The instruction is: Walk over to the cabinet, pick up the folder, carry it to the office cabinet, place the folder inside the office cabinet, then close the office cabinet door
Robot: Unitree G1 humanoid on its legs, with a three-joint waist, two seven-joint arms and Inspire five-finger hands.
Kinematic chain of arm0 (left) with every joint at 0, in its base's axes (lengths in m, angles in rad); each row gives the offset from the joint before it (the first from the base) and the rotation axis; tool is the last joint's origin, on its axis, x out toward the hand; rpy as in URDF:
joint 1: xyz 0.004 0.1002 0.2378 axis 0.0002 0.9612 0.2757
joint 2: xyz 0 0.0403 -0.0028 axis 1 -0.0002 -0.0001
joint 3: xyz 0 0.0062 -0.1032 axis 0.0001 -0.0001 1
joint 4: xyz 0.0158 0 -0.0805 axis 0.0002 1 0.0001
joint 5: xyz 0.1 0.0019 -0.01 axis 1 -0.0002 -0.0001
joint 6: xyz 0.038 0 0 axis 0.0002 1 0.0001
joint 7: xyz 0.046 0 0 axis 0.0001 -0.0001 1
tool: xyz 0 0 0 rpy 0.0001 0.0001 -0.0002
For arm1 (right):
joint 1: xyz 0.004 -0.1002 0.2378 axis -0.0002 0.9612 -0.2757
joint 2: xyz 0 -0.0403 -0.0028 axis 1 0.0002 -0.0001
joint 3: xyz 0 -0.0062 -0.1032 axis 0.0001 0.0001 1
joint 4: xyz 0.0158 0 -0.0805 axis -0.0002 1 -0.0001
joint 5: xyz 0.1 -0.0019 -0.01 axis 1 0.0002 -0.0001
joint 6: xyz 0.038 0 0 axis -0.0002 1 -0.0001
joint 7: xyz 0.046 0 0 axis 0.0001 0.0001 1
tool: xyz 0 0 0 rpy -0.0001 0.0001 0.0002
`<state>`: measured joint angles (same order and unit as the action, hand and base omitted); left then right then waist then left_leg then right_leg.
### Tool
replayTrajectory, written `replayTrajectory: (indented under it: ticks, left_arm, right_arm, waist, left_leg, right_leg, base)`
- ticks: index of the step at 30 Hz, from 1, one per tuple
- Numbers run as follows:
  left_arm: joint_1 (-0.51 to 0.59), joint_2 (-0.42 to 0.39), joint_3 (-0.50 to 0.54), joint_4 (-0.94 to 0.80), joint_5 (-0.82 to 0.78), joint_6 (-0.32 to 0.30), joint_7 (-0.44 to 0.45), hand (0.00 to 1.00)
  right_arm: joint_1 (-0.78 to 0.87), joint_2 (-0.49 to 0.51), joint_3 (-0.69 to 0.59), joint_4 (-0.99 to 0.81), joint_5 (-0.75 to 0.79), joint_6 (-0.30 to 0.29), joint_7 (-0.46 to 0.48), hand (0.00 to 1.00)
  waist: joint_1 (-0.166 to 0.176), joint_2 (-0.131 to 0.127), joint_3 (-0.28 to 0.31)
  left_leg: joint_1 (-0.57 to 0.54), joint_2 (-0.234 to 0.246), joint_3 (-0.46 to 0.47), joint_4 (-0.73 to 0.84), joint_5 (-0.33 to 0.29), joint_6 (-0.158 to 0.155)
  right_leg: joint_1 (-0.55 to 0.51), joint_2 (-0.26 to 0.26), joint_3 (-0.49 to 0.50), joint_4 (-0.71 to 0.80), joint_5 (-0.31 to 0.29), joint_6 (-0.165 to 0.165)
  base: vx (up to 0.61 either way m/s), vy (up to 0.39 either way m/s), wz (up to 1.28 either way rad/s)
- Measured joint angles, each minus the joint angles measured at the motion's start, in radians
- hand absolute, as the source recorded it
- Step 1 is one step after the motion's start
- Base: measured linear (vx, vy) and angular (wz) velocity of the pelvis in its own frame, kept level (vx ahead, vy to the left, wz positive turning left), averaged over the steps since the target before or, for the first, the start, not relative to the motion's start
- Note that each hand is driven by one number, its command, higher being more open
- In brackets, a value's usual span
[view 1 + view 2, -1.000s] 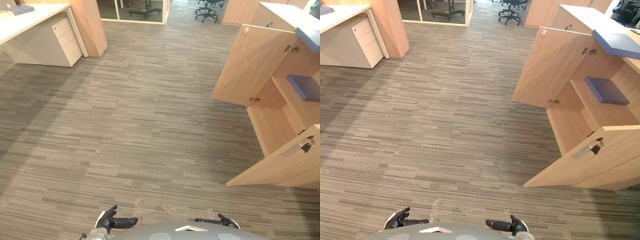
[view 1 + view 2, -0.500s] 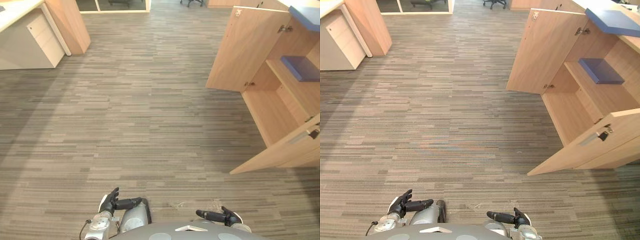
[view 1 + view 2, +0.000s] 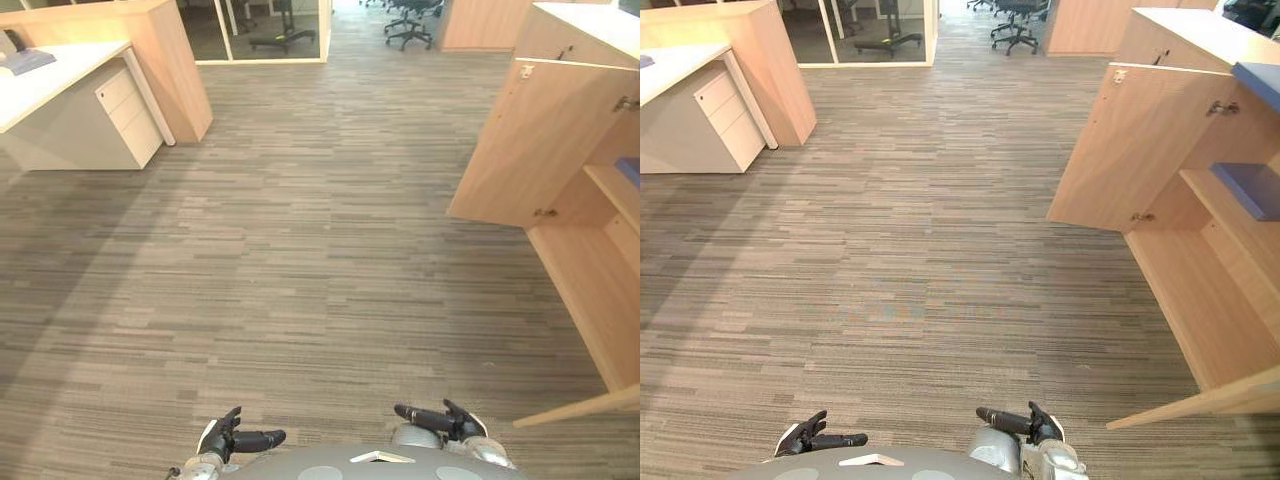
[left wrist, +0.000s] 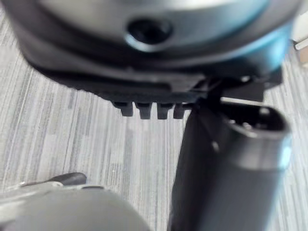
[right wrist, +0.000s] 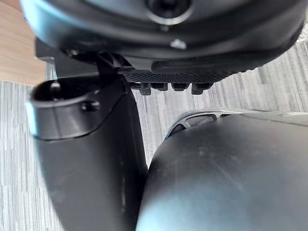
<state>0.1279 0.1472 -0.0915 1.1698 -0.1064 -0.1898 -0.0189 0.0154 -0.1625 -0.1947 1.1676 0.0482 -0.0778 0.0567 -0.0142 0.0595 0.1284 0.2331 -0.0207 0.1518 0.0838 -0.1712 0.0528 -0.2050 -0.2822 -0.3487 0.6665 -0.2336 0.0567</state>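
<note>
The wooden office cabinet [image 3: 1200, 290] stands at the right with both doors swung open; the far door [image 3: 1120, 150] juts out over the floor. A blue folder [image 3: 1252, 188] lies flat on its inner shelf, and another blue folder [image 3: 1260, 82] rests on the cabinet's top. On the white desk at the far left lies a further blue-grey folder [image 3: 25, 62]. My left hand [image 3: 225, 440] and right hand [image 3: 445, 420] hang low at my sides, fingers relaxed and holding nothing, well short of the cabinet. The wrist views show the left hand [image 4: 226, 159] and right hand [image 5: 86, 144] over bare carpet.
A white desk [image 3: 60, 85] with a drawer unit [image 3: 120, 105] and a wooden partition [image 3: 170, 60] stand at the far left. Office chairs [image 3: 410, 20] sit beyond a glass wall at the back. The near cabinet door [image 3: 1200, 400] sticks out low at the right. Striped carpet stretches ahead.
The whole picture has shifted: the camera moved, so the cabinet now sits further right and the desk shows more fully. Both hands stay low and empty.
</note>
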Motion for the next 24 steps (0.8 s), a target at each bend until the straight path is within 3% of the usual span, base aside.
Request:
replayTrajectory:
  ticks: [1, 3, 4, 5, 6, 7, 8, 12, 14, 16, 17, 20, 23, 24]
  left_arm:
    - [0.001, 0.006, -0.014, 0.000, 0.000, 0.000, -0.005, 1.00]
    - [0.005, 0.019, -0.014, -0.001, -0.001, -0.001, -0.007, 1.00]
    - [0.007, 0.028, -0.011, -0.002, -0.001, -0.002, -0.006, 1.00]
    - [0.008, 0.018, -0.012, 0.009, 0.000, 0.000, -0.005, 1.00]
    - [0.009, 0.011, -0.010, 0.010, 0.001, -0.001, -0.006, 1.00]
    - [0.007, -0.004, -0.006, 0.010, 0.001, -0.001, -0.006, 1.00]
    - [0.005, -0.009, 0.004, 0.010, 0.004, -0.001, -0.008, 1.00]
    - [-0.004, -0.017, 0.074, 0.009, -0.002, 0.000, -0.006, 1.00]
    - [-0.003, -0.028, 0.108, 0.006, -0.009, 0.001, -0.003, 1.00]
    - [0.006, -0.033, 0.151, -0.003, -0.052, 0.001, 0.000, 1.00]
    - [0.008, -0.035, 0.155, -0.007, -0.055, -0.001, 0.000, 1.00]
    - [0.021, -0.042, 0.178, -0.039, -0.056, -0.001, -0.005, 1.00]
    - [0.024, -0.051, 0.188, -0.075, -0.059, -0.008, -0.004, 1.00]
    - [0.019, -0.051, 0.189, -0.081, -0.060, -0.008, -0.001, 1.00]
  right_arm:
    - [-0.008, 0.003, 0.001, -0.004, -0.001, 0.000, -0.003, 1.00]
    - [-0.010, 0.010, 0.003, -0.001, -0.001, 0.003, -0.010, 1.00]
    - [-0.003, 0.017, 0.010, 0.000, -0.001, 0.003, -0.016, 1.00]
    - [-0.009, 0.004, 0.014, 0.007, 0.003, 0.004, -0.016, 1.00]
    - [-0.012, 0.001, 0.020, 0.007, 0.003, 0.004, -0.019, 1.00]
    - [-0.019, -0.010, 0.022, 0.008, 0.002, 0.003, -0.020, 1.00]
    - [-0.021, -0.012, 0.020, 0.016, 0.003, 0.005, -0.020, 1.00]
    - [-0.009, 0.002, 0.015, 0.040, 0.017, 0.006, -0.021, 1.00]
    - [0.001, 0.005, 0.018, 0.053, 0.018, 0.006, -0.021, 1.00]
    - [0.017, 0.006, 0.013, 0.057, 0.022, 0.006, -0.022, 1.00]
    - [0.024, 0.006, 0.010, 0.059, 0.029, 0.006, -0.023, 1.00]
    - [0.026, 0.005, -0.007, 0.077, 0.038, 0.009, -0.025, 1.00]
    - [0.026, 0.009, -0.034, 0.078, 0.038, 0.009, -0.026, 1.00]
    - [0.027, 0.011, -0.040, 0.077, 0.038, 0.010, -0.026, 1.00]
  waist:
    - [-0.004, -0.001, 0.002]
    - [0.002, -0.027, 0.008]
    - [0.006, -0.049, 0.006]
    - [0.012, -0.025, 0.000]
    - [0.011, -0.023, 0.000]
    - [0.010, 0.006, -0.003]
    - [0.006, 0.013, -0.006]
    - [-0.001, -0.001, -0.007]
    - [0.000, -0.005, -0.009]
    - [0.015, -0.003, -0.005]
    - [0.017, -0.003, -0.004]
    - [0.033, -0.004, 0.001]
    - [0.044, 0.002, 0.005]
    - [0.044, 0.001, 0.005]
  left_leg:
    - [0.007, 0.021, -0.005, -0.004, -0.013, -0.022]
    - [0.031, 0.025, -0.005, -0.016, -0.034, -0.057]
    - [0.047, 0.021, -0.002, -0.023, -0.049, -0.080]
    - [0.066, 0.062, 0.002, -0.027, -0.062, -0.106]
    - [0.065, 0.073, 0.009, -0.025, -0.064, -0.109]
    - [0.065, 0.105, 0.019, -0.019, -0.069, -0.125]
    - [0.062, 0.130, 0.017, -0.005, -0.062, -0.137]
    - [-0.002, 0.207, -0.011, 0.182, -0.057, -0.147]
    - [-0.083, 0.260, -0.032, 0.389, -0.049, -0.161]
    - [-0.166, 0.345, -0.043, 0.665, 0.014, -0.178]
    - [-0.181, 0.361, -0.042, 0.722, 0.017, -0.181]
    - [-0.260, 0.341, 0.018, 0.874, -0.069, -0.158]
    - [-0.370, 0.284, 0.019, 0.711, -0.123, -0.142]
    - [-0.391, 0.238, -0.026, 0.553, -0.117, -0.147]
  right_leg:
    - [-0.005, 0.016, -0.008, -0.153, 0.038, 0.028]
    - [-0.013, 0.024, -0.003, -0.316, 0.134, 0.026]
    - [-0.014, 0.023, 0.011, -0.370, 0.251, 0.017]
    - [-0.014, 0.064, 0.021, -0.356, 0.275, -0.019]
    - [-0.017, 0.083, 0.023, -0.361, 0.257, -0.030]
    - [-0.018, 0.122, 0.019, -0.365, 0.238, -0.041]
    - [-0.017, 0.148, 0.012, -0.365, 0.218, -0.058]
    - [0.058, 0.212, -0.028, -0.432, 0.191, -0.078]
    - [0.123, 0.261, -0.043, -0.509, 0.192, -0.078]
    - [0.229, 0.329, -0.047, -0.588, 0.195, -0.084]
    - [0.250, 0.341, -0.042, -0.595, 0.191, -0.091]
    - [0.329, 0.355, 0.035, -0.622, 0.180, -0.115]
    - [0.349, 0.347, 0.114, -0.644, 0.179, -0.115]
    - [0.352, 0.332, 0.140, -0.647, 0.178, -0.113]
  base:
    - [0.21, -0.162, 0.29]
    - [0.19, -0.192, 0.03]
    - [0.32, -0.360, -0.27]
    - [0.31, -0.365, -0.33]
    - [0.32, -0.353, -0.43]
    - [0.24, -0.268, -0.34]
    - [0.24, -0.267, -0.25]
    - [0.17, -0.257, 0.09]
    - [0.11, -0.182, 0.03]
    - [0.21, -0.167, -0.16]
    - [0.26, -0.139, -0.24]
    - [0.20, -0.026, -0.53]
    - [0.13, 0.132, -0.78]
    - [0.16, 0.226, -0.90]
